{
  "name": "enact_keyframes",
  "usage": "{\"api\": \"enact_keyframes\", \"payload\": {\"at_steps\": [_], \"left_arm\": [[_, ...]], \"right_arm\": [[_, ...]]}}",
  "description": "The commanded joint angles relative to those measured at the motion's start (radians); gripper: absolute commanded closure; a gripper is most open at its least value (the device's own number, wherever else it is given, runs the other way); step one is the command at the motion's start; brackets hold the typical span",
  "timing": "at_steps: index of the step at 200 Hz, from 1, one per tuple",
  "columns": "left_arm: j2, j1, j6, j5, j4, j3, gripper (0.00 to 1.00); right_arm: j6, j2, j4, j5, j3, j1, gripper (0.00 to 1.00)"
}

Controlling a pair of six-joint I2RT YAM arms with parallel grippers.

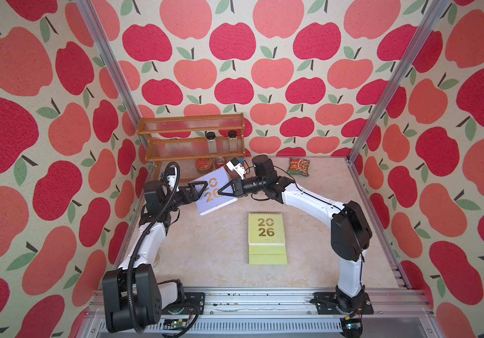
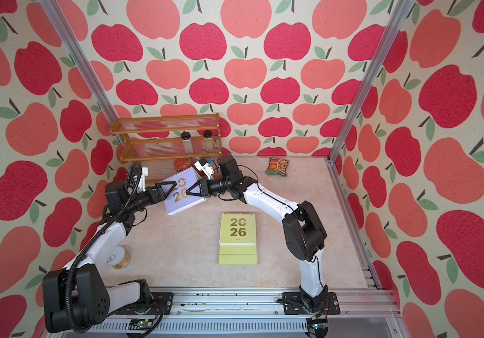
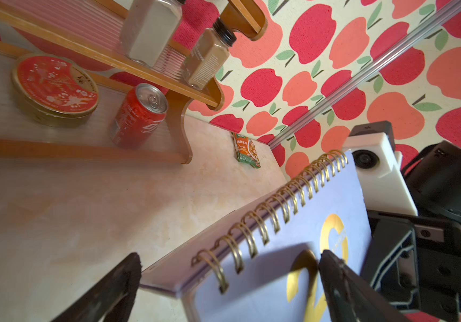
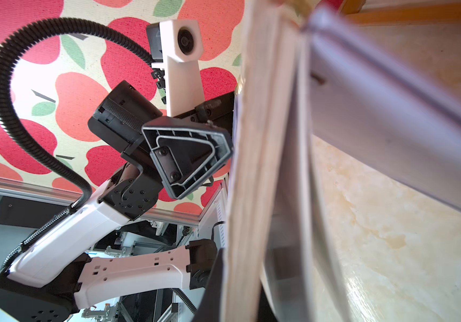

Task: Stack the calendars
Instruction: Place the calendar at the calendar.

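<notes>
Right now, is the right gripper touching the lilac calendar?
Touching. In both top views the right gripper is shut on the edge of the lilac calendar; the right wrist view shows that edge running between its fingers.

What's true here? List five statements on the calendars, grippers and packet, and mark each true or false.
1. The right gripper is shut on the lilac calendar. True.
2. The left gripper is shut. False: its jaws stand open, either side of the lilac calendar's edge.
3. The yellow-green calendar lies flat on the table. True.
4. The lilac calendar rests on the yellow-green calendar. False: the two are apart, with the lilac one tilted in the right gripper.
5. The snack packet sits on the yellow-green calendar. False: it lies on the table near the far edge.
</notes>
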Motion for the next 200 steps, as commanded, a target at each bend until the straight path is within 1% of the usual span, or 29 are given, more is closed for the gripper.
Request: {"api": "enact_keyframes", "payload": {"at_steps": [1, 26, 53, 69, 101, 164, 171, 174, 179, 184, 193, 200], "left_arm": [[0.009, -0.014, 0.049, 0.058, 0.016, 0.038, 0.05], [0.003, -0.041, 0.076, 0.062, -0.003, 0.052, 0.09], [0.002, -0.073, 0.106, 0.057, -0.035, 0.069, 0.19], [0.0, -0.084, 0.116, 0.058, -0.045, 0.076, 0.25], [-0.005, -0.109, 0.136, 0.062, -0.077, 0.095, 0.35], [-0.021, -0.136, 0.147, 0.065, -0.12, 0.123, 0.49], [-0.018, -0.139, 0.147, 0.064, -0.129, 0.128, 0.54], [-0.017, -0.138, 0.148, 0.064, -0.133, 0.131, 0.62], [-0.012, -0.14, 0.146, 0.063, -0.138, 0.134, 0.8], [-0.01, -0.141, 0.142, 0.057, -0.139, 0.136, 0.9], [-0.006, -0.142, 0.138, 0.056, -0.138, 0.137, 0.98], [-0.003, -0.142, 0.138, 0.059, -0.141, 0.139, 1.0]], "right_arm": [[0.054, -0.046, 0.165, -0.093, -0.003, -0.015, 1.0], [0.112, -0.034, 0.236, -0.119, -0.018, -0.028, 1.0], [0.213, -0.016, 0.362, -0.136, -0.047, -0.045, 1.0], [0.244, -0.008, 0.403, -0.143, -0.059, -0.054, 1.0], [0.264, 0.009, 0.42, -0.158, -0.059, -0.063, 1.0], [0.301, 0.046, 0.444, -0.17, -0.054, -0.071, 1.0], [0.302, 0.049, 0.445, -0.172, -0.055, -0.071, 1.0], [0.304, 0.05, 0.446, -0.173, -0.056, -0.071, 1.0], [0.306, 0.052, 0.445, -0.173, -0.056, -0.071, 1.0], [0.306, 0.053, 0.446, -0.172, -0.056, -0.07, 1.0], [0.306, 0.054, 0.448, -0.172, -0.057, -0.071, 1.0], [0.305, 0.054, 0.447, -0.172, -0.057, -0.071, 1.0]]}}
